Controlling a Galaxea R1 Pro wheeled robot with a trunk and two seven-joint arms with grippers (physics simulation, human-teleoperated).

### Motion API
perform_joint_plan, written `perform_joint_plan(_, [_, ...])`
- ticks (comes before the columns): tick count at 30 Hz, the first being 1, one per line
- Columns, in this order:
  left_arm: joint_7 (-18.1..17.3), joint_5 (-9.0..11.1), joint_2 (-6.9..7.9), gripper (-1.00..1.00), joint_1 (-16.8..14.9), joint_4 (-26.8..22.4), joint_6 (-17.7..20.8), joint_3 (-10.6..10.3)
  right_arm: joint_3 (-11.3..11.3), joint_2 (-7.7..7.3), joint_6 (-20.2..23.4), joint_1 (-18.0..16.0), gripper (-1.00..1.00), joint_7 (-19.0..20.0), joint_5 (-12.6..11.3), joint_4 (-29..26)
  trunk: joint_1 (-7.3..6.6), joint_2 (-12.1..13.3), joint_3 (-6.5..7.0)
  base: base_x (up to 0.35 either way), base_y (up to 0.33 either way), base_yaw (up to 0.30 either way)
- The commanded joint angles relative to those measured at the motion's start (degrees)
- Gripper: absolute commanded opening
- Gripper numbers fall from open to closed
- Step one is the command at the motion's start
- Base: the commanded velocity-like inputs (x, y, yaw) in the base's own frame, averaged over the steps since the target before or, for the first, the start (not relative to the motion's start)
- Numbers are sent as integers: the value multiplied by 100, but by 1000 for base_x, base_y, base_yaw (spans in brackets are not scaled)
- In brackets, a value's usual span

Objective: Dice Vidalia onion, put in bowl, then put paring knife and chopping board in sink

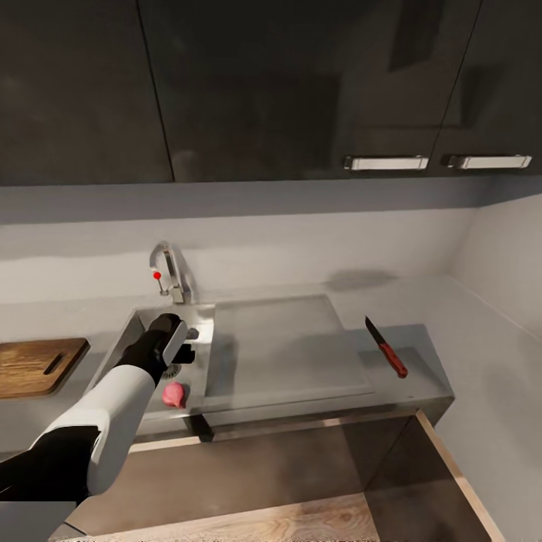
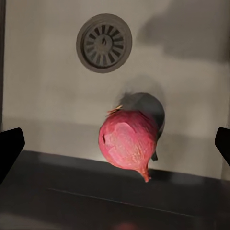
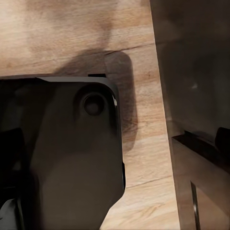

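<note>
One Vidalia onion (image 2: 127, 144) in sink (image 1: 143, 320) (near drain (image 2: 104, 42)); left gripper (image 1: 183, 354) spread above it; right gripper's state unclear

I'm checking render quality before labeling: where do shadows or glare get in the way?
Head view: glossy cabinets carry dim reflections; a soft smudge of shadow lies on the countertop. Left wrist view: the onion is sharp, throwing a dark shadow on the sink floor. Right wrist view: dark, shadowed wood floor.

pinkish-red Vidalia onion (image 2: 128, 144), steel-grey sink (image 1: 135, 331), brown wood-grained chopping board (image 1: 34, 366), red-handled dark-bladed paring knife (image 1: 386, 347)
</note>
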Motion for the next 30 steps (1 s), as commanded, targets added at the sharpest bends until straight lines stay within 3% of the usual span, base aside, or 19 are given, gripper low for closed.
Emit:
perform_joint_plan(1, [57,58,-6,100,-4,6,9,26,51,1,-20,-4,100,-17,-57,4,3,-12,-21,0,0,0])
perform_joint_plan(30, [48,57,-12,100,-4,37,9,21,51,0,-20,-4,100,-8,-57,4,3,-12,-287,5,0,0])
